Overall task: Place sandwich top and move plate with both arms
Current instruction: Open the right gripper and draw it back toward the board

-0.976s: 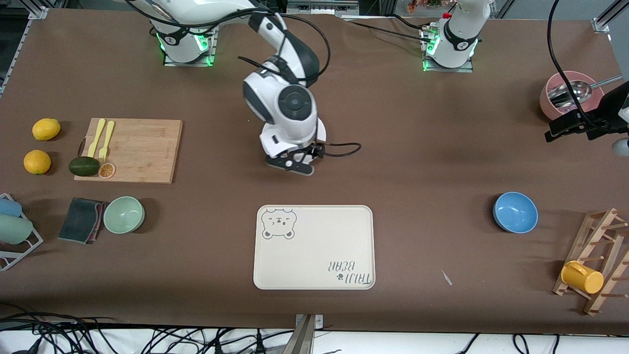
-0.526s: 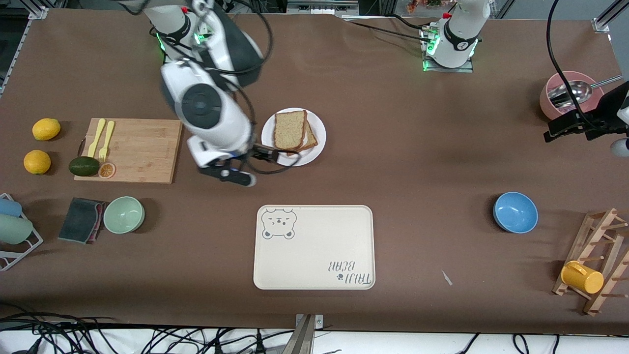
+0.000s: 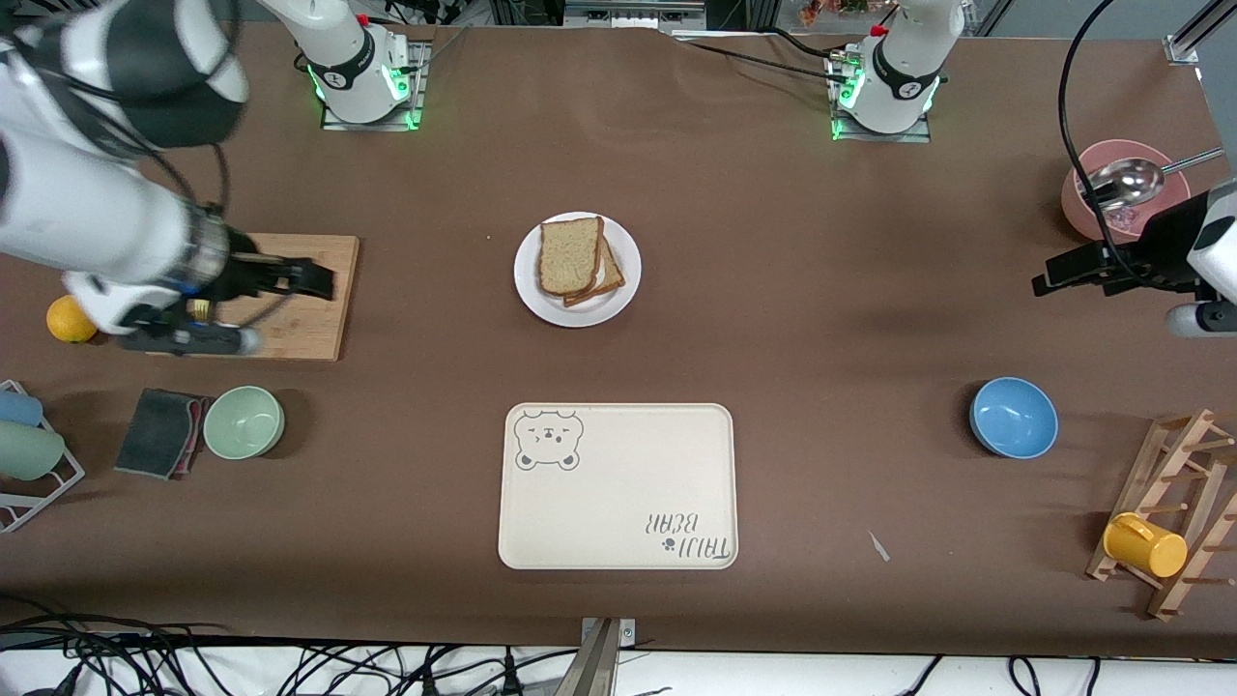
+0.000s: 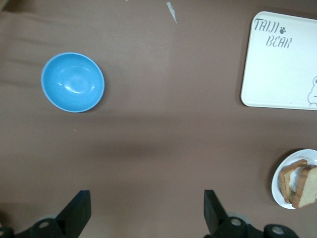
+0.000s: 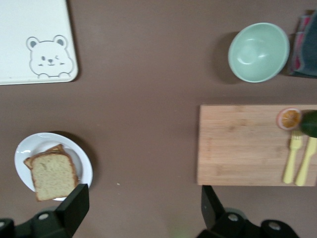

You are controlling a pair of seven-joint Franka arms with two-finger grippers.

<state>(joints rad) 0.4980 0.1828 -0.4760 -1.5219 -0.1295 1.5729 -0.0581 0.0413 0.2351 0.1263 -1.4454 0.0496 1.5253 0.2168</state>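
The sandwich top (image 3: 570, 254), a tan speckled bread slice, lies on another slice on the white plate (image 3: 541, 295) in the middle of the table. It also shows in the right wrist view (image 5: 52, 176) and the left wrist view (image 4: 304, 186). My right gripper (image 3: 319, 280) is open and empty, up over the wooden cutting board (image 3: 290, 333); its fingers (image 5: 74, 206) stand wide apart. My left gripper (image 3: 1049, 282) is open and empty, up over bare table near the pink bowl (image 3: 1082, 208), toward the left arm's end.
A cream bear tray (image 3: 618, 503) lies nearer the camera than the plate. A blue bowl (image 3: 1013, 417) and a wooden rack with a yellow cup (image 3: 1145, 544) are toward the left arm's end. A green bowl (image 3: 244, 421), a cloth (image 3: 159, 432) and an orange (image 3: 70, 319) are toward the right arm's end.
My right arm swung from over the plate to over the cutting board, uncovering the plate with the bread slice on top. My left gripper shifted slightly toward the table's middle.
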